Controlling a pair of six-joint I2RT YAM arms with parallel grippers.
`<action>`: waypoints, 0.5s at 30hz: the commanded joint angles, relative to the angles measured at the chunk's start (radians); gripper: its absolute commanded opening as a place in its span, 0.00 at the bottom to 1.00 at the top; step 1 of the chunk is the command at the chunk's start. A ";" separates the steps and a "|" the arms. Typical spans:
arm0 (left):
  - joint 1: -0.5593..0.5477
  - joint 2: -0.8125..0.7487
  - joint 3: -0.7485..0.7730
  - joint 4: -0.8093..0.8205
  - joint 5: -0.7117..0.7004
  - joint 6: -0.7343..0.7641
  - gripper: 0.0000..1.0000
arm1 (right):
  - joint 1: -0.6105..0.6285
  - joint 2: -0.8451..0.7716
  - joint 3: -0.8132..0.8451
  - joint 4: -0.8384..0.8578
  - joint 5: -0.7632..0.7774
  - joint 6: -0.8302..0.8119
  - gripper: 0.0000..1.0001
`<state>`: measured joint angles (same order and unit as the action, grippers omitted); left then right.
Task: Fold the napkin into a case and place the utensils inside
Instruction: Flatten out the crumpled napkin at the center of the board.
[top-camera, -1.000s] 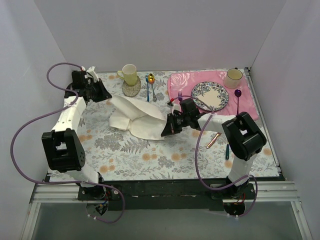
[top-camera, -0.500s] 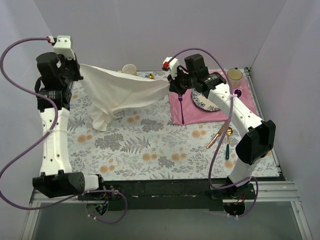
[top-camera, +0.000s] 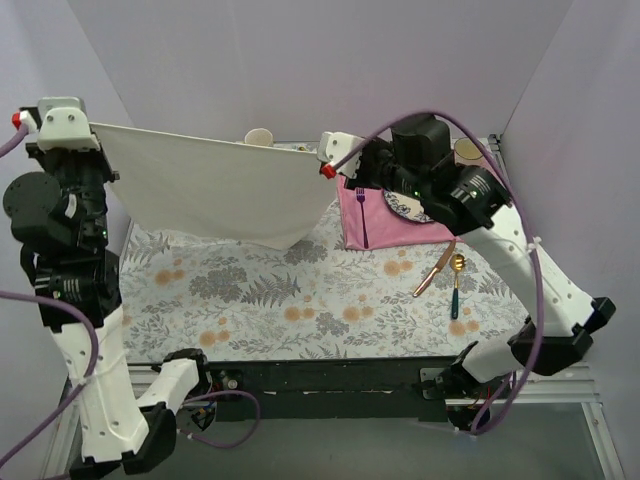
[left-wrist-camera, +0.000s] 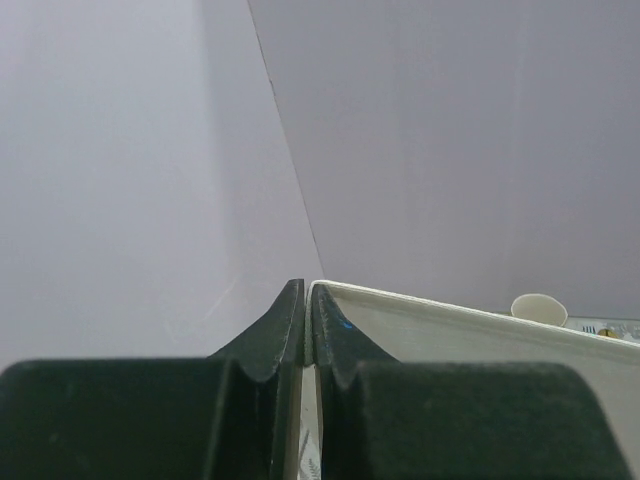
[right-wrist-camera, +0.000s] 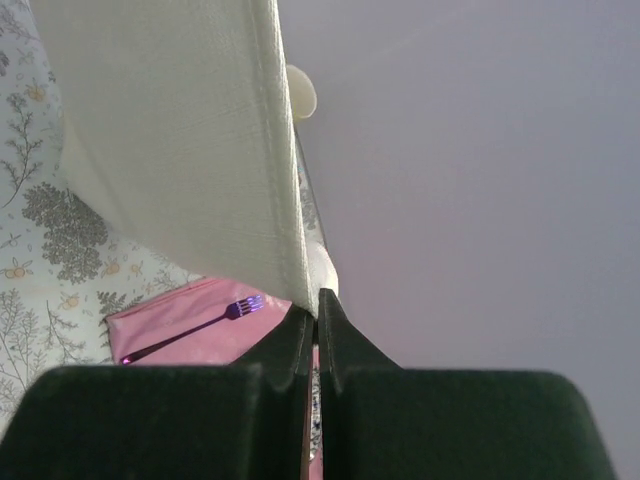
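Two top corners of the napkin (top-camera: 210, 185) are being held, one by each arm; we are seeing the left gripper (left-wrist-camera: 306, 295) clenched on the left corner and the right gripper (right-wrist-camera: 316, 302) clenched on the right corner, jaws pressed flat with cloth between them. The napkin is hanging in the air as a taut sheet over the far left of the worktop (top-camera: 300, 300); its long top edge is running left to right between the two grippers, and its lower edge is sagging to a point towards the right; we cannot tell whether that point is touching the surface.

We are judging that laying it flat is turning on this: the bare floral area is lying on the near side of the sheet, so both arms are needing to come down and towards us together.

Room is looking ample in the middle; on the right the pink placemat (top-camera: 375, 235) with the purple fork (top-camera: 361, 215) is lying just beside the right corner. The knife (top-camera: 430, 272) and the spoon (top-camera: 457, 285) are lying side by side near the right edge, well apart from the cloth and nearer the right arm.
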<state>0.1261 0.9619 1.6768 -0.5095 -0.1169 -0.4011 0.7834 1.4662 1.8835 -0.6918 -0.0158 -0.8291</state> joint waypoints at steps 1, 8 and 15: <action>0.009 -0.110 0.064 -0.033 -0.014 0.060 0.00 | 0.141 -0.119 0.005 -0.006 0.195 -0.116 0.01; 0.009 -0.121 0.187 -0.168 -0.015 0.151 0.00 | 0.329 -0.113 0.141 -0.067 0.376 -0.131 0.01; 0.009 -0.026 0.144 -0.166 -0.124 0.153 0.00 | 0.323 0.002 0.170 -0.008 0.462 -0.183 0.01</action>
<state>0.1291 0.8055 1.8698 -0.6258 -0.1600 -0.2646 1.1233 1.3964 2.0354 -0.7494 0.3359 -0.9524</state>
